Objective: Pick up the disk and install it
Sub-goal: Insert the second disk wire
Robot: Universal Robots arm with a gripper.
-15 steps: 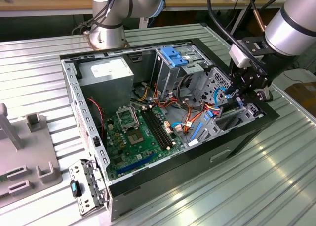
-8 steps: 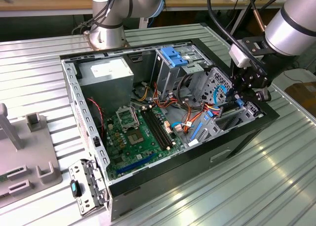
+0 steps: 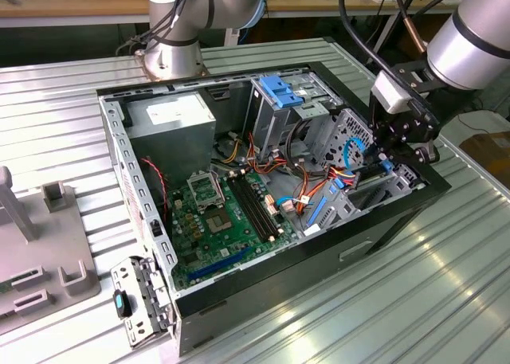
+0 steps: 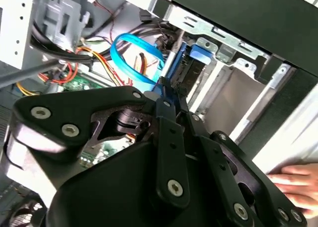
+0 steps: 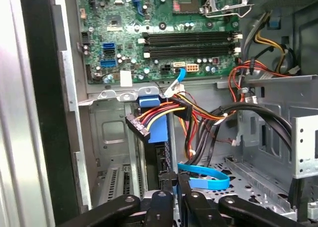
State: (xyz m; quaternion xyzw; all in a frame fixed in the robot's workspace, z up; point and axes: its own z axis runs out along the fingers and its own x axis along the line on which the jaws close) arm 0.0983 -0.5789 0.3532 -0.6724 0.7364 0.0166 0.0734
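Exterior view, left to right: we see the motherboard (image 3: pixel 227 209), then the gripper (image 3: pixel 392 166) low in the case's drive bay (image 3: pixel 398 190), fingers clamped on the disk (image 5: pixel 159 132) (edge-on, blue rails), beside the blue cable (image 5: pixel 203 179).

Even, bright overhead light fills the exterior view. Pale glare streaks the ribbed silver metal table (image 3: pixel 414 300) at lower right, and the open black computer case (image 3: pixel 374 236) is shadowed inside. In the second wrist view the black gripper (image 4: pixel 166 105) is softly blurred up close, and the right edge washes out white.
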